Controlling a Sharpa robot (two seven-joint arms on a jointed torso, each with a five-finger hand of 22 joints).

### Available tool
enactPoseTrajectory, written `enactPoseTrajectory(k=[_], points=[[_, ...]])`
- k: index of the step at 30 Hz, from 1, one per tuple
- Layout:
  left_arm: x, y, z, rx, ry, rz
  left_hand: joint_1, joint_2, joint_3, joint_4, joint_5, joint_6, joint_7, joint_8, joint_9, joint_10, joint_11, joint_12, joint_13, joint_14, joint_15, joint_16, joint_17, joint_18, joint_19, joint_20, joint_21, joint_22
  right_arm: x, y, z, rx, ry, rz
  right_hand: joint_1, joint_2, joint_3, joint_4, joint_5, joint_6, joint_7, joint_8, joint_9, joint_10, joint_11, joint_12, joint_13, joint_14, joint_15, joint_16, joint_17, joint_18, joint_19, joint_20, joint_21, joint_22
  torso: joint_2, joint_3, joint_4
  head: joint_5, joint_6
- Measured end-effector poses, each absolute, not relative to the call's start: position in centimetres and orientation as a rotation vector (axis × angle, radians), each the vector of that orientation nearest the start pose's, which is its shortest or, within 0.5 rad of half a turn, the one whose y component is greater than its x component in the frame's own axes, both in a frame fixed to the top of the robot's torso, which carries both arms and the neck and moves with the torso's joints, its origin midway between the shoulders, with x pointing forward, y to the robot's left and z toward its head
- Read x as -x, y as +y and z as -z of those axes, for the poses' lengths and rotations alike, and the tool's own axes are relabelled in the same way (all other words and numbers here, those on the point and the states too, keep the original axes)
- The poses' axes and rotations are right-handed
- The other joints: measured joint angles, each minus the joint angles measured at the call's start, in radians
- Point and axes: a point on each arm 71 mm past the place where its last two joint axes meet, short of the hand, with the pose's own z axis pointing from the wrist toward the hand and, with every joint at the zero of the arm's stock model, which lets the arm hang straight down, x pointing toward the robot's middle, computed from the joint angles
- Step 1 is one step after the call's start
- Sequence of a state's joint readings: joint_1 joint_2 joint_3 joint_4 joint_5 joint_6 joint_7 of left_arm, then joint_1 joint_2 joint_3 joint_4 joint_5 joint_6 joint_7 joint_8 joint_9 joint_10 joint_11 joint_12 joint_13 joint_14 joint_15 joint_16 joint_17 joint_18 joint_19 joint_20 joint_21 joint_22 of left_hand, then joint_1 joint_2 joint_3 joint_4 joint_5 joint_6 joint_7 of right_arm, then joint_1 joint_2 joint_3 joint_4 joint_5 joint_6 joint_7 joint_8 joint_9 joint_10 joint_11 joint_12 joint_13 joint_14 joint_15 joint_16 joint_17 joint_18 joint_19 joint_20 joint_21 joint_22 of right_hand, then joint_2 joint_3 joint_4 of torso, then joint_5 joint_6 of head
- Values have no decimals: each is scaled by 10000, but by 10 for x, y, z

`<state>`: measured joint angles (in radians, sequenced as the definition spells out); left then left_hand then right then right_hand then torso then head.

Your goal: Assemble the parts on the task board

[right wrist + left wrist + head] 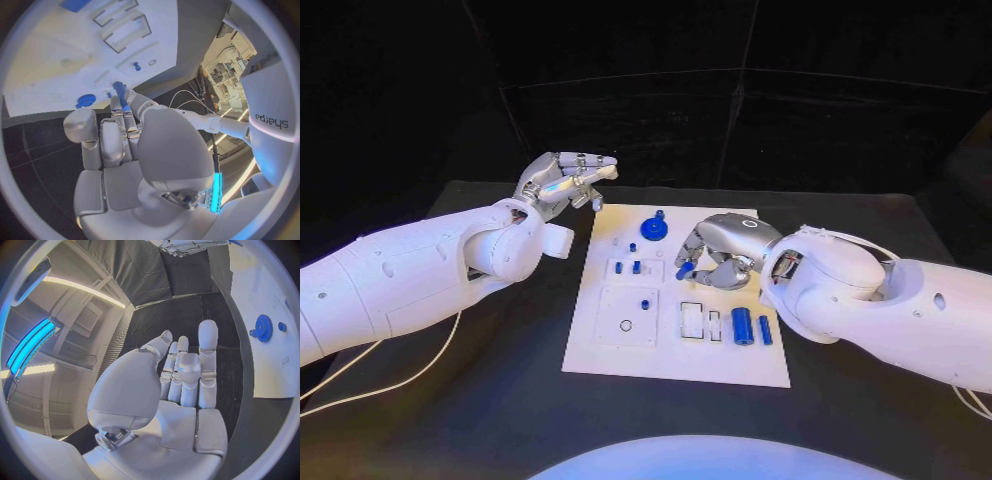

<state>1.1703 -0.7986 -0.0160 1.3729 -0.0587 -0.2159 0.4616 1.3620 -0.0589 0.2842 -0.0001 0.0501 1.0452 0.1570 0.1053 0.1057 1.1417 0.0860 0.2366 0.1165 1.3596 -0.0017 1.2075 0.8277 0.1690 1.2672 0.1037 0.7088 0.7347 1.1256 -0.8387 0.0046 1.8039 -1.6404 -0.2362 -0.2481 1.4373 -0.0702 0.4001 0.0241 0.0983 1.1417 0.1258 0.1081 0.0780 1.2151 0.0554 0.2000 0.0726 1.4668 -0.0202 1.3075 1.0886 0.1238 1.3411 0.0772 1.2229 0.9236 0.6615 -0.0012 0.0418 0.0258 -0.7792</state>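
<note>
Matt white task board, glossy arms

Black bench, matte, spreading wide on both sides and toward the near edge. Thin pale cable trailing in a loose curve across the left part of the bench, running off toward the lower left corner. Another short piece of cable at the far right edge. Behind the bench, a dark curtain backdrop crossed by faint pale seams. Same black bench surface seen in the left wrist view.
</note>
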Motion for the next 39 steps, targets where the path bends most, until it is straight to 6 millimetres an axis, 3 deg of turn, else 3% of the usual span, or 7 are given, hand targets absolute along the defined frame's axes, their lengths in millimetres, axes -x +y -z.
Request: enactPoseTrajectory(k=[7, 13, 22, 39], points=[[-513, 226, 189, 10356, 13660, 15725, 0, 0, 0, 0, 0, 0, 0, -1, 0, 0, 0, 0, -1, 0, 0, 0, 0, 0, 0, 0, 0, 1, -406, -75, 175, 4040, 16467, -8707, 13, 11, 37, -39, -33, 29, 8, -20, 0, 0, 1, -47, -1, 0, 0, -1, -41, 1, -1, 0, 0, -1, 9, -11, 22, 116, -41], [-512, 224, 188, 10348, 13675, 15760, 0, 0, 0, 0, 0, 0, 0, -3, 0, 0, 0, 0, -1, 1, 0, 0, 0, 0, 0, 0, 0, 1, -400, -50, 196, 4341, 16845, -9275, 66, -18, 73, -76, -38, 30, 10, -49, 0, -1, 1, -116, -4, 0, 1, -3, -54, 2, -1, -1, 0, -1, 10, -14, 26, 246, -81], [-512, 223, 188, 10343, 13682, 15780, 0, 0, 0, 0, 0, 0, 0, -4, 0, 0, 0, 0, -2, 1, 1, 0, 1, 0, 0, 0, 0, 2, -399, -33, 220, 4582, 17485, -9499, 66, -18, 98, -101, -54, 28, 10, -78, 5, -1, 2, -163, -6, 0, 2, -4, -86, 2, -2, -1, 0, -9, 15, -4, 6, 399, -153], [-513, 220, 188, 10328, 13701, 15830, 0, 0, 0, 0, 0, 0, 0, -4, 0, 0, 0, 0, -3, 1, 1, 0, 2, 0, 0, 0, 0, 3, -400, -30, 232, 5232, 18090, -9065, 106, -60, 122, -126, -58, 19, 7, -70, 15, -3, 2, -164, -11, 0, 2, -4, -95, 4, -2, -1, -1, -9, 15, 6, -3, 469, -238]])
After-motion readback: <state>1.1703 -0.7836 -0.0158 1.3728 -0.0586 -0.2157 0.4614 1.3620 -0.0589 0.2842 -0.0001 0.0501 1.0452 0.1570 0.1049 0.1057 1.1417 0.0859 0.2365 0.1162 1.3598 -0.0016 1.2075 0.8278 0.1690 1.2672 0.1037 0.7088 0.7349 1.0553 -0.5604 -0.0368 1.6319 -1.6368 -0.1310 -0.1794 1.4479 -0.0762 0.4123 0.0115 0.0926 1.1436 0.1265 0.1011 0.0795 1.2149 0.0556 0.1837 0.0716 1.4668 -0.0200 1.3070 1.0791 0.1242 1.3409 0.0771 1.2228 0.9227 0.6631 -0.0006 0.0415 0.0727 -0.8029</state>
